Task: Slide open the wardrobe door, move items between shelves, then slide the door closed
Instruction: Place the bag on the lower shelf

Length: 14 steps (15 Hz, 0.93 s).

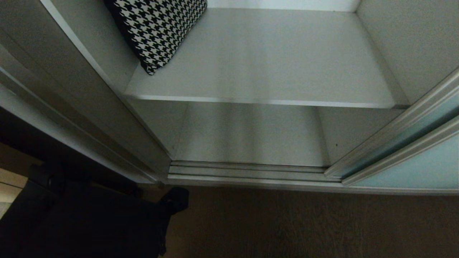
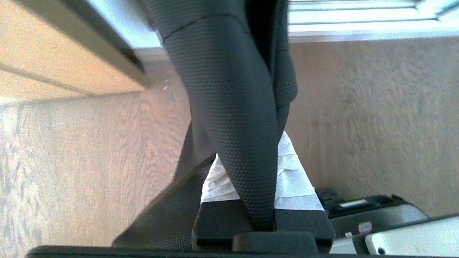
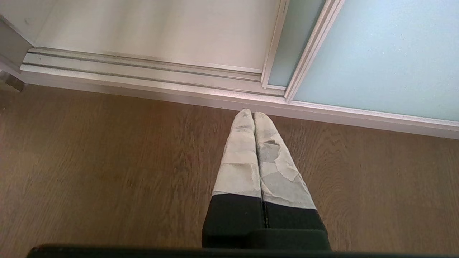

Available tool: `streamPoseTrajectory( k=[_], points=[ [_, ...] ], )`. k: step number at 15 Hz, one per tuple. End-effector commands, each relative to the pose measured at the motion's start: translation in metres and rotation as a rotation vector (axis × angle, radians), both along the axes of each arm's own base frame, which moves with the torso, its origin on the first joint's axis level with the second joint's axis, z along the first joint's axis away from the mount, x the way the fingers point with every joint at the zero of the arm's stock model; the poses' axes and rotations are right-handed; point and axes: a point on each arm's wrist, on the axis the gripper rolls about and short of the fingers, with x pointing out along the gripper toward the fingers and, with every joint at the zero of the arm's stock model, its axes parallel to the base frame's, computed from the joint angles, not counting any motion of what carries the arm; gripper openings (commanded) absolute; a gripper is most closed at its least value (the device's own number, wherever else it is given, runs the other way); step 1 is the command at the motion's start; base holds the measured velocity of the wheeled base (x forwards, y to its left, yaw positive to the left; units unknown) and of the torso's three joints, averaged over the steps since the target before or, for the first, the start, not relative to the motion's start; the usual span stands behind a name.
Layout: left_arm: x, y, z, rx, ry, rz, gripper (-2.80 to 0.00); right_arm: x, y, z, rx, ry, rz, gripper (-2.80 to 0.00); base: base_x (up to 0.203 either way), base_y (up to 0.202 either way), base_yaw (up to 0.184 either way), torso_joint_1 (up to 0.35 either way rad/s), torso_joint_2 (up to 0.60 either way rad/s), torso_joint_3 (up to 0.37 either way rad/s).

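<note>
The left gripper [image 2: 265, 215] is clamped on dark textured fabric [image 2: 222, 107], lower centre of frame. The right gripper [image 3: 253, 114], fingers together, hangs centre frame near the sliding wardrobe door [image 3: 376, 53].

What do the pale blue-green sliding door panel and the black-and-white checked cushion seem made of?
Pale blue-green sliding door panel: apparently frosted glass, matte and translucent, in a silvery metal frame. Black-and-white checked cushion: likely woven fabric, given its houndstooth pattern and soft, rounded corner.

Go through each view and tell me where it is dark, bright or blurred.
Head view: floor and dark fabric lie in deep shadow, while the upper shelf is softly lit beside the pillow. Left wrist view: dark fabric fills the middle, and the floor track is washed out. Right wrist view: evenly lit; the glass door shows pale, without glare.
</note>
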Motion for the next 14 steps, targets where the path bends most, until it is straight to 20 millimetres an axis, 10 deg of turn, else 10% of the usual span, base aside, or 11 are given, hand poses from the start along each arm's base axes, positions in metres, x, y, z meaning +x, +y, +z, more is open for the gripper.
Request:
streamPoseTrajectory(
  k=[1, 14],
  points=[
    [-0.001, 0.0, -0.002, 0.002, 0.001, -0.005, -2.8, 0.0, 0.0, 0.0, 0.0, -0.003, 0.001, -2.8, 0.0, 0.0, 0.0, 0.0, 0.0, 0.0],
    [0.002, -0.001, -0.021, 0.028, 0.088, -0.103, -2.8, 0.0, 0.0, 0.0, 0.0, -0.003, 0.001, -2.8, 0.0, 0.0, 0.0, 0.002, 0.0, -0.067]
  ],
)
